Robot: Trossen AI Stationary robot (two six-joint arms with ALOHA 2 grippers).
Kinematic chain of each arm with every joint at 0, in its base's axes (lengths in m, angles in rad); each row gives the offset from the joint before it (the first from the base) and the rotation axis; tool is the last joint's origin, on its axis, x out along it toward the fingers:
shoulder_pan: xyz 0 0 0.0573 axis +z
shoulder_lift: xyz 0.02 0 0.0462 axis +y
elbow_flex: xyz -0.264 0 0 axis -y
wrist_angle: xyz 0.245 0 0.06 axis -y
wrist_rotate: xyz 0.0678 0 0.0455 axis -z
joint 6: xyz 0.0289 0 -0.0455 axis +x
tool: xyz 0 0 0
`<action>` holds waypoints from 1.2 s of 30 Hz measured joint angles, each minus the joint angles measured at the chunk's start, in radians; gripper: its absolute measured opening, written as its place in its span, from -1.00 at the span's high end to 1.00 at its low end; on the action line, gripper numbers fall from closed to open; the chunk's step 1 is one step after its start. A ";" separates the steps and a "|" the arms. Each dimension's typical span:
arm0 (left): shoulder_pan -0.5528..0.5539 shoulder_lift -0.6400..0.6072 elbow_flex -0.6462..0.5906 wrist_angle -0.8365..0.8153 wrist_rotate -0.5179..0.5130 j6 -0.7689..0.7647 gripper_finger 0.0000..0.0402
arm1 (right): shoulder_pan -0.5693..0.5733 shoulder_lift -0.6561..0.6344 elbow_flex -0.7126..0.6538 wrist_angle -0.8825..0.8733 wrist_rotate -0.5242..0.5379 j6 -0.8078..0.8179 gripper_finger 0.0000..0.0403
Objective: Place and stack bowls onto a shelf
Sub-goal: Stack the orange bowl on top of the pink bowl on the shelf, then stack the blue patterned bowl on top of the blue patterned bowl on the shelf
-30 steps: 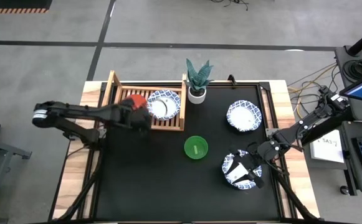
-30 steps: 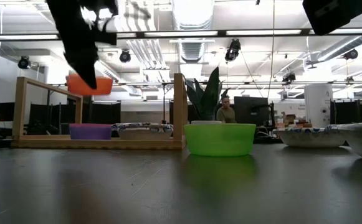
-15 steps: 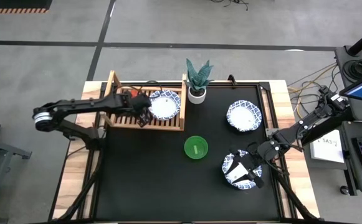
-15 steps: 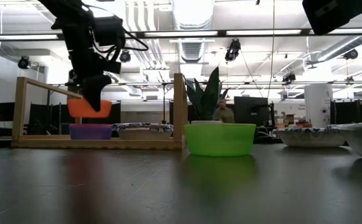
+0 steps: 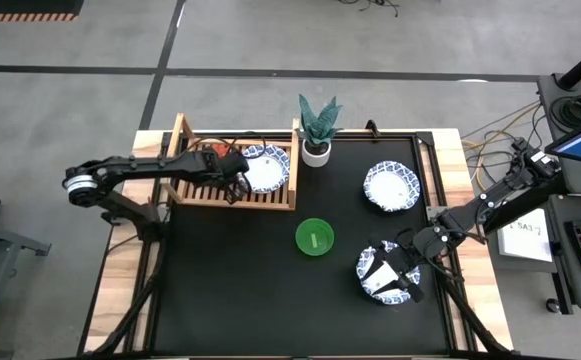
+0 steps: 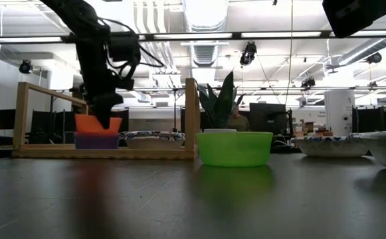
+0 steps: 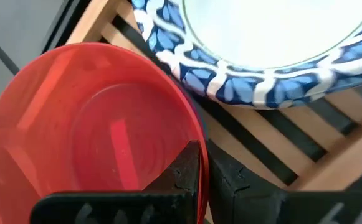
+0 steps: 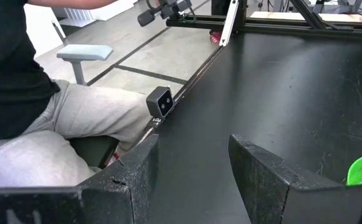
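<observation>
Since my left gripper (image 7: 199, 180) pinches the red bowl's (image 7: 87, 134) rim, not yet seated on the magenta bowl (image 6: 96, 141), I'd lower it, release gently, then lift straight.

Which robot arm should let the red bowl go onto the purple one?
The left. Its hand already grips the red bowl, just over the purple bowl on the shelf. The right hand hovers far off, over a patterned bowl.

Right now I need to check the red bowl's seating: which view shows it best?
The low view: the red bowl is not yet nested on the magenta bowl. Left wrist view shows only its inside, with the left gripper shut on its rim. High view hides it; right wrist misses it.
</observation>
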 joint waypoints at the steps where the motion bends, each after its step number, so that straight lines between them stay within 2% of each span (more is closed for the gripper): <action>1: 0.004 0.009 0.000 0.000 0.000 0.001 1.00 | 0.000 0.000 0.000 0.000 0.000 0.000 0.09; 6: 0.012 0.044 0.000 0.002 -0.004 0.001 0.91 | 0.000 0.000 0.000 0.000 -0.003 0.008 0.09; 14: 0.012 0.039 0.000 -0.003 -0.005 0.001 0.62 | 0.000 0.000 0.000 0.000 -0.003 0.008 0.09; 22: 0.009 0.024 0.046 -0.104 0.002 -0.037 0.38 | 0.000 0.000 0.000 0.000 -0.002 0.008 0.09; 28: -0.012 0.017 0.078 -0.123 0.006 -0.028 0.37 | 0.000 0.000 0.000 0.000 -0.002 0.008 0.09; 36: -0.024 -0.008 0.078 -0.103 -0.002 -0.046 0.50 | 0.000 0.000 0.000 0.002 0.027 0.007 0.09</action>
